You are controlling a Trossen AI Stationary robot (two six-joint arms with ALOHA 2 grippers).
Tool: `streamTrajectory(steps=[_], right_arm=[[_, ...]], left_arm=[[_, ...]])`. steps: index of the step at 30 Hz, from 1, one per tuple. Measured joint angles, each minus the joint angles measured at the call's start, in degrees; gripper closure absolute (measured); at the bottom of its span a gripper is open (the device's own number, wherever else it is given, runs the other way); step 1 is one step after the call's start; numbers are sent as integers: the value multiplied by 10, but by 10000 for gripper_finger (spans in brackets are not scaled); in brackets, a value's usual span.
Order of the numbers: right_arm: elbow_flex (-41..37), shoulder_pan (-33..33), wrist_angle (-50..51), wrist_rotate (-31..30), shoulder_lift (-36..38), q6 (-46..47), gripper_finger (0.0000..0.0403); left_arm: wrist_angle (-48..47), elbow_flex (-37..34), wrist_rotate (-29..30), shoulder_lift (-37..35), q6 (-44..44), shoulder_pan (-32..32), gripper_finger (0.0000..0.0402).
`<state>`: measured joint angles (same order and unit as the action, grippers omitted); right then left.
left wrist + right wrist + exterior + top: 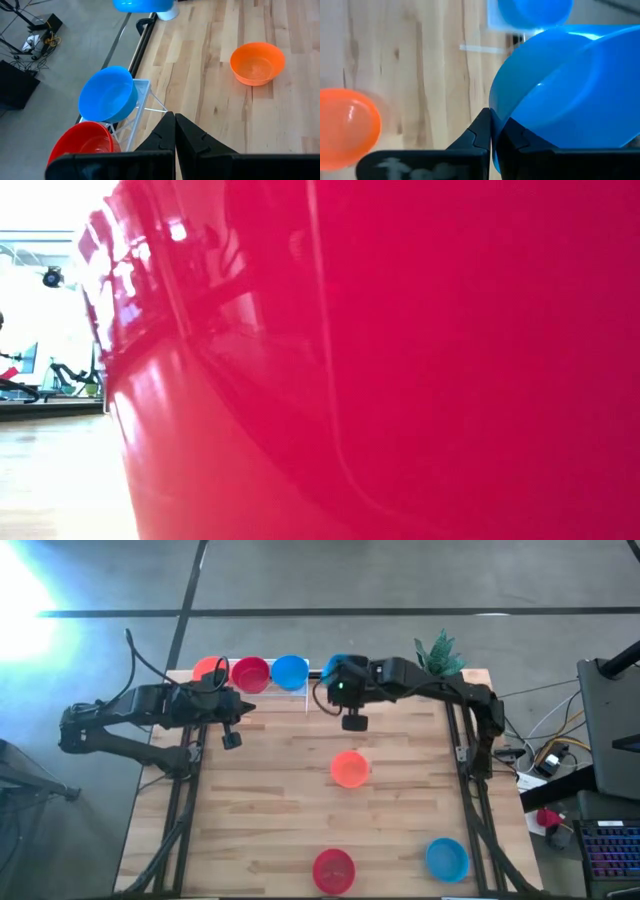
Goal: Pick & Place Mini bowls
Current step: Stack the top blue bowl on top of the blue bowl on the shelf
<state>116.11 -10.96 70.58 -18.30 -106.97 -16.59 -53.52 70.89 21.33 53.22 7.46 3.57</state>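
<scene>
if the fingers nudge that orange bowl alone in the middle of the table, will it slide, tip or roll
The orange bowl probably slides before it tips: it sits upright on smooth bare wood, mouth wider than base. It looks like thin glossy plastic, so likely light and easily sent skidding. A push high on the rim might rock it; on its side, the round wall could roll.

Setting: robotics lab or test workspace.
Evidence: a light wooden table (280,800) on a dark metal frame stands on a bare grey concrete floor (330,580) marked with dark lines. Two dark robot arms are mounted at its sides. Loose cables (540,735) trail over the floor beside the table, near a keyboard (610,850) with coloured backlighting and a dark equipment stand (610,710). More cables and a small black box (47,25) lie on the floor in the left wrist view.
</scene>
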Motion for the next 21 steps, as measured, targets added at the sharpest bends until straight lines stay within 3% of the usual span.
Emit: streamTrajectory(steps=[11,21], right_arm=[[1,-72,-151,65,0,-39,394],[-11,-90,-265,115,-1,-74,394]], left_arm=[[1,0,1,0,4,0,399],[11,0,8,0,5,0,399]])
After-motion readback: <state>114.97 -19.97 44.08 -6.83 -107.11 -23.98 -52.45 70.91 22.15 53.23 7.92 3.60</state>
